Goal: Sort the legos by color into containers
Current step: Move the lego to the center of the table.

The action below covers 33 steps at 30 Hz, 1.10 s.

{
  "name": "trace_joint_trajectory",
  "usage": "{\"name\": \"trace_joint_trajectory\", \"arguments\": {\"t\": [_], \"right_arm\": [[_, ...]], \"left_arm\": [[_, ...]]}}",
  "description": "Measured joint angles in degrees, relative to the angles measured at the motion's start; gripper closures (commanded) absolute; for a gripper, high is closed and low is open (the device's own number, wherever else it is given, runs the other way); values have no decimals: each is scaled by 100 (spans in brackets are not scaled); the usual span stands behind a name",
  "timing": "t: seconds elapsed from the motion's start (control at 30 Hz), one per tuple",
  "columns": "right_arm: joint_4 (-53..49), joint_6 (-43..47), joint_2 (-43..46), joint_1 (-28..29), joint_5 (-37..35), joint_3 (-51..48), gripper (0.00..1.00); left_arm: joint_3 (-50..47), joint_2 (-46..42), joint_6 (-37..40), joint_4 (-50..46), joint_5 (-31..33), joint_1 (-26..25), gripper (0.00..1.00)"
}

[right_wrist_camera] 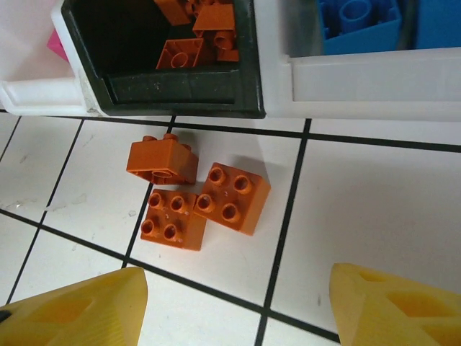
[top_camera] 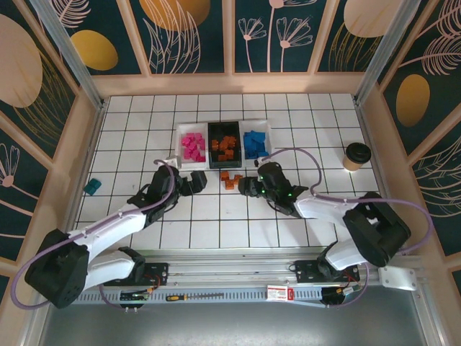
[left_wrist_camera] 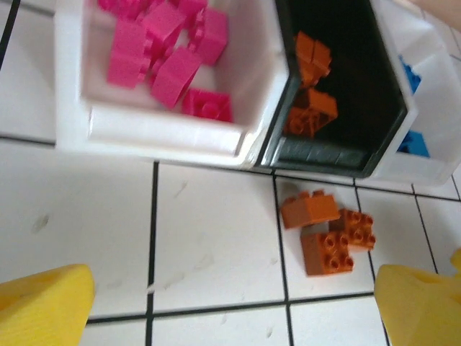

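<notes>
Tiled table (top_camera: 216,210) with three trays (top_camera: 179,148), three loose orange bricks (top_camera: 230,179), cup (top_camera: 356,156) (teal block (top_camera: 93,187) at left)

Overhead camera looks down from the near side; both close wrist cameras share three orange legos (right_wrist_camera: 230,196).

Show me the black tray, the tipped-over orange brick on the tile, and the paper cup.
black tray (right_wrist_camera: 180,88): right wrist view, on its near wall.
tipped orange brick (right_wrist_camera: 162,160): right wrist view, on its smooth side face.
paper cup (top_camera: 356,152): top external view, on its dark lid.
</notes>
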<state>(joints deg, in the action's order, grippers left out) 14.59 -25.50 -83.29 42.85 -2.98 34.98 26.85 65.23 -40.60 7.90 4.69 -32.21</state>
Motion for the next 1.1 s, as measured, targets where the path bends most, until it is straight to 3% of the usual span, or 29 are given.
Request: {"name": "trace_joint_trajectory", "arguments": {"t": [0.27, 0.53, 0.93, 1.1], "right_arm": [[348, -85, -994, 28, -70, 518, 38], [400, -240, -1532, 26, -243, 861, 50], [223, -496, -1128, -15, -599, 306, 56], [-55, -507, -699, -33, -662, 35, 51]], "left_arm": [[-466, -258, -195, 186, -68, 0, 1], [-599, -262, -214, 212, -168, 0, 1], [-629, -175, -214, 221, -168, -2, 1], [-629, -13, -214, 247, -173, -2, 1]]}}
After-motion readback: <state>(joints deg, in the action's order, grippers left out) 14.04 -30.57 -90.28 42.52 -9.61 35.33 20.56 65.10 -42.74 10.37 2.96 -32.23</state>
